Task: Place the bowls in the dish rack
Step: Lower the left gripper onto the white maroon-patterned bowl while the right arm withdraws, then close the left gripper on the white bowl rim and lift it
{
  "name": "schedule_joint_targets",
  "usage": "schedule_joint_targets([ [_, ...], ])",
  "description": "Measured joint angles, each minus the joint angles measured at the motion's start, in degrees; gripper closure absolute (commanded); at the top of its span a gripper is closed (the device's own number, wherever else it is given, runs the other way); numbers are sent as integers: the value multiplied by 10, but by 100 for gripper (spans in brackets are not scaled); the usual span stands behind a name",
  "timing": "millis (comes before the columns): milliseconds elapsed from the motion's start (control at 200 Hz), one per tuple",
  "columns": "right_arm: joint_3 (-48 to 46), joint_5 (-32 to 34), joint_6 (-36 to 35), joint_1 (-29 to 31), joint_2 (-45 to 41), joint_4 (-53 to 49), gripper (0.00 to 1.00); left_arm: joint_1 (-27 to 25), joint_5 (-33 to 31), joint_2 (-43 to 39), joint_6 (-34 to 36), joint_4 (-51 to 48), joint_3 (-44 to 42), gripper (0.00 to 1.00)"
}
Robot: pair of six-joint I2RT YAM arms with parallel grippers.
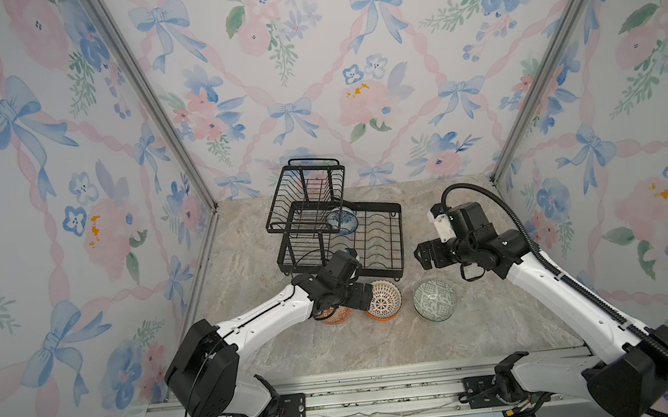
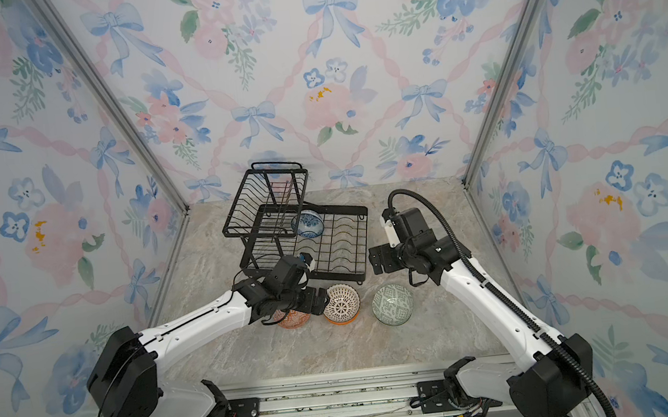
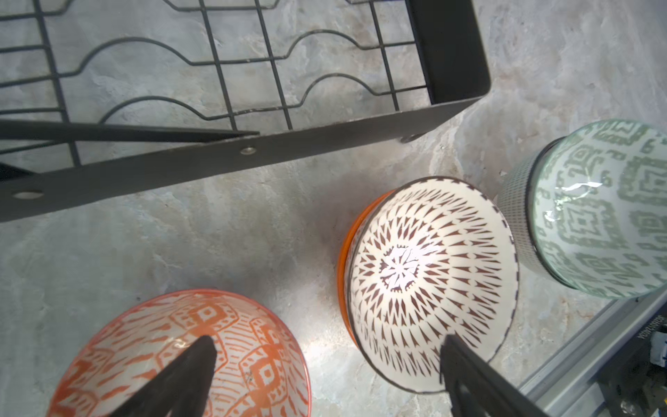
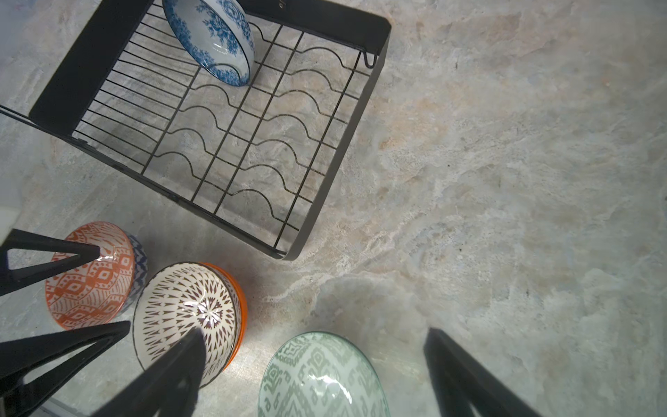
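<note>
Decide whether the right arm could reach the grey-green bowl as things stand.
Probably yes: the right end effector is open near the grey-green bowl, which stands uncovered, apart from the white-brown bowl.

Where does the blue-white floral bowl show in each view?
Top view: blue-white floral bowl tilted in the dish rack, lower tier.
Top view: bowl, same spot.
Left wrist: not in it.
Right wrist: bowl on edge among the rack's wires.
Shared landmark: the rack's wavy wire tray.

Both top views look down from high in front over the whole worktop [image 1: 482,329]. Both wrist views sit close above it, sharing the rack [image 3: 325,134] edge and white-brown bowl [image 3: 429,281].
</note>
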Motion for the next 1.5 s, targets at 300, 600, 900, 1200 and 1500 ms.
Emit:
schedule_joint_targets([
  [300,-7,-2,0,-3,11,7,3,-7,0,47,-4,24,41,39],
  [600,-7,-4,-3,-10,16,8,3,-11,2,87,-2,24,48,56],
  [900,-7,-4,-5,-11,30,9,3,-13,2,96,-4,24,56,70],
  [1200,-7,-9,-14,-15,30,9,3,-13,2,109,-4,24,56,87],
  [1500,-5,-13,-18,-19,30,9,3,-14,2,109,-4,23,63,100],
])
